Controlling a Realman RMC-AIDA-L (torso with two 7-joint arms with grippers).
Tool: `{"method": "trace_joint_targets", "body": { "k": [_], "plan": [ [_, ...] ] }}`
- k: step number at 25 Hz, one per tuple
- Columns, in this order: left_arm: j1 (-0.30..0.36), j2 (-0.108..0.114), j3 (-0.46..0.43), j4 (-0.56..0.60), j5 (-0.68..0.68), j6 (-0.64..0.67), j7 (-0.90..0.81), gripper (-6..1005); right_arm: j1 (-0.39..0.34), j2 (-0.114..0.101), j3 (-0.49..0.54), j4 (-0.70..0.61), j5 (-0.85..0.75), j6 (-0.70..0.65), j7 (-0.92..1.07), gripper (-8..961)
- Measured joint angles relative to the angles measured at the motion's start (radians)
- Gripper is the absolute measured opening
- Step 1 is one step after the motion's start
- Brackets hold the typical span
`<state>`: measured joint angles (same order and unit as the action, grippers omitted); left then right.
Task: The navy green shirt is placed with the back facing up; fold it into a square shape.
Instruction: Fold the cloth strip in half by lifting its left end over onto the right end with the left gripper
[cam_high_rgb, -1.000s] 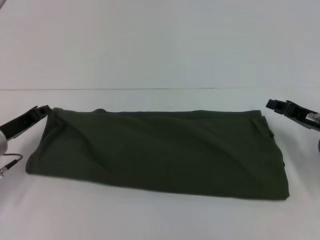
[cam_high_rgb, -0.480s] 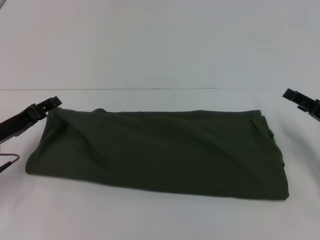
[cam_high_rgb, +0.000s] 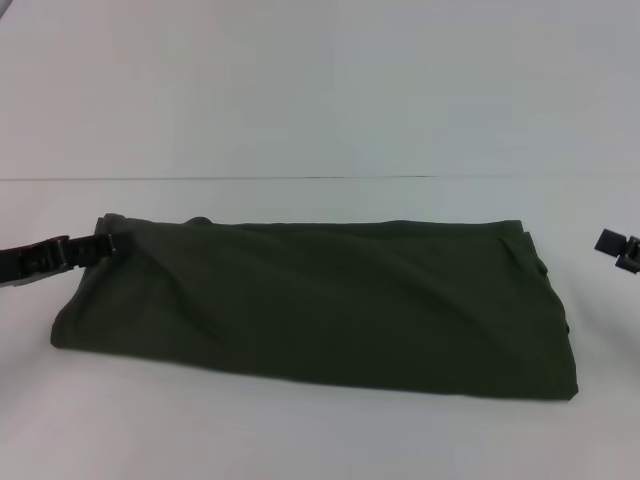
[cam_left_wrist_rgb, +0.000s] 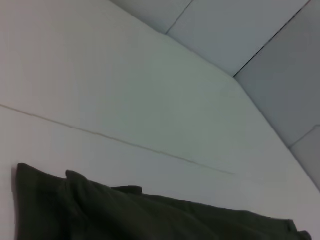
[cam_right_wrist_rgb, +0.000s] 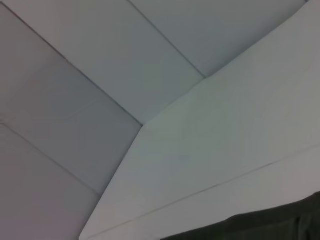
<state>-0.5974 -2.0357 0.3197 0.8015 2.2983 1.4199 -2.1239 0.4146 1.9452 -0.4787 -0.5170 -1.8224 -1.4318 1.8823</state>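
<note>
Left claw (cam_high_rgb: 108, 243) moved onto navy green shirt (cam_high_rgb: 330, 305) corner, grip unclear, right claw (cam_high_rgb: 622, 248) withdrawn.

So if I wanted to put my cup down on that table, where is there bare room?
Behind the folded navy green shirt, the white table is bare to its far edge, and a narrower strip runs along the front. The ends are crowded: the left gripper sits at the shirt's left far corner, and the right gripper hovers off its right end.

Left claw (cam_high_rgb: 100, 243) low at left edge, reaching inward; right claw (cam_high_rgb: 618, 245) barely visible at right edge.
</note>
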Motion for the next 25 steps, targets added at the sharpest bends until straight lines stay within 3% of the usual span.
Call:
{"method": "trace_joint_targets", "body": {
  "k": [12, 25],
  "plan": [
    [0.017, -0.017, 0.047, 0.001, 0.120, -0.153, 0.141, 763, 0.001, 0.003, 0.000, 0.000, -0.106, -0.023, -0.026, 945],
    [0.009, -0.025, 0.090, -0.039, 0.163, -0.286, 0.126, 764, 0.009, 0.007, 0.000, 0.000, -0.112, -0.015, -0.031, 945]
  ]
}}
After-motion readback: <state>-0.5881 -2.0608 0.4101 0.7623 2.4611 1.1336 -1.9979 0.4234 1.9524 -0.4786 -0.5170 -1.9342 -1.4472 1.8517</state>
